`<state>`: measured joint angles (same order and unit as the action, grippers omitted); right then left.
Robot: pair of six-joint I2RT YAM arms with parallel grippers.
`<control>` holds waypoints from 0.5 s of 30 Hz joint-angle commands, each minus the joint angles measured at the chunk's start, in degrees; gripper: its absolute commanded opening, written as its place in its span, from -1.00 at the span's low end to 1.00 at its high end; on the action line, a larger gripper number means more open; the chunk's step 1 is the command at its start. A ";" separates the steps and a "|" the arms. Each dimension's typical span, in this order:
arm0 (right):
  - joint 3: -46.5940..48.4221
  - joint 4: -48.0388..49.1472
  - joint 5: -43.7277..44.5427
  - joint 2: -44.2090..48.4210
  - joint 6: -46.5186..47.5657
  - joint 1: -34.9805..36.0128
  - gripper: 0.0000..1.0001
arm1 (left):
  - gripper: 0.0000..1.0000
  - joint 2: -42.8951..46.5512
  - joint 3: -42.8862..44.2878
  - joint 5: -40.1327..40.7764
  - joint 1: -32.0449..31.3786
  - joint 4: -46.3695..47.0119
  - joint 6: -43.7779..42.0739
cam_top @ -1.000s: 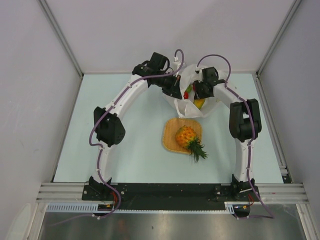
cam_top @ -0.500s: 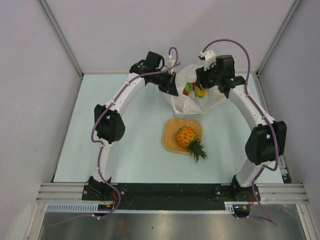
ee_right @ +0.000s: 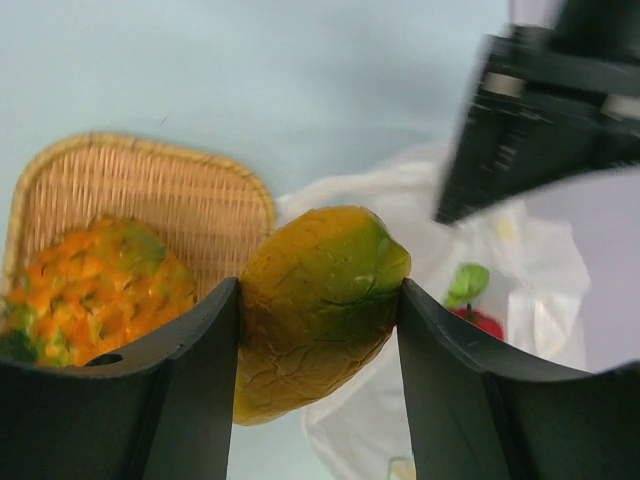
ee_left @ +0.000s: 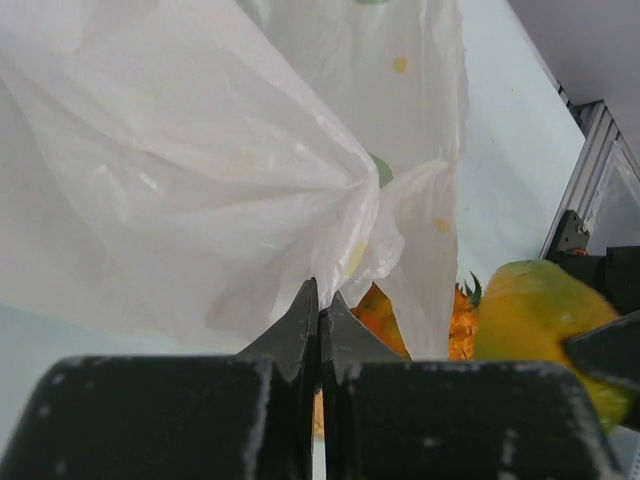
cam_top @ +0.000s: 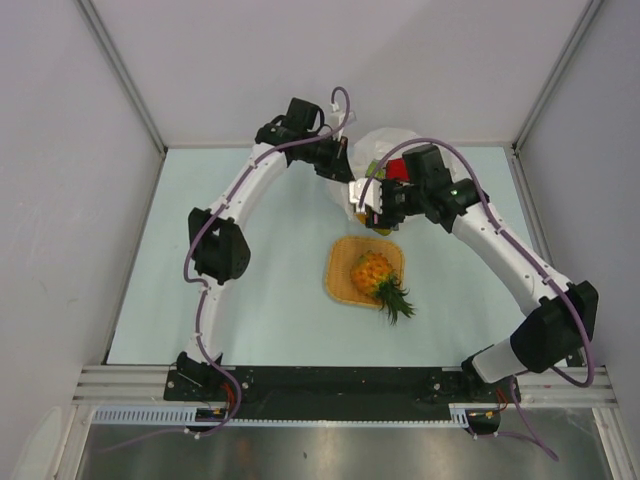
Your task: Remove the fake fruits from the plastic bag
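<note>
The right claw [ee_right: 315, 292] has come out of the bag [ee_left: 200, 180] at the table's far edge, pinching the mango [ee_right: 330, 265] (the left claw [ee_left: 320, 312] pinches the bag), so next it should lower it onto the tray [ee_right: 150, 190].

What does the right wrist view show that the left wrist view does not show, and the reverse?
Only the right wrist view: both right jaws gripping the mango, a red fruit in the plastic bag, and the weave of the tray under the pineapple.
Only the left wrist view: the left jaws shut on a fold of the bag, and the metal rail at far right.
Both: the mango, the bag and part of the pineapple.
</note>
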<state>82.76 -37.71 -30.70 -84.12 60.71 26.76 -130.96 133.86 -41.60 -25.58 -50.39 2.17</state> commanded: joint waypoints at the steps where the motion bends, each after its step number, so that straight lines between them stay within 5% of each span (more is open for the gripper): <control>1: -0.67 -5.00 -0.51 -2.88 20.14 0.66 -0.57 | -0.99 1.14 5.09 -0.24 -0.08 2.49 0.20; 15: -3.66 -6.94 -0.33 -13.09 17.61 -2.42 -0.58 | -1.00 4.22 2.54 1.70 -0.61 1.26 -0.77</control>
<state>79.57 -46.33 -30.87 -95.13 79.53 24.69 -130.78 136.73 -40.07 -25.76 -49.89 1.93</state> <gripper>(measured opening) 0.589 0.005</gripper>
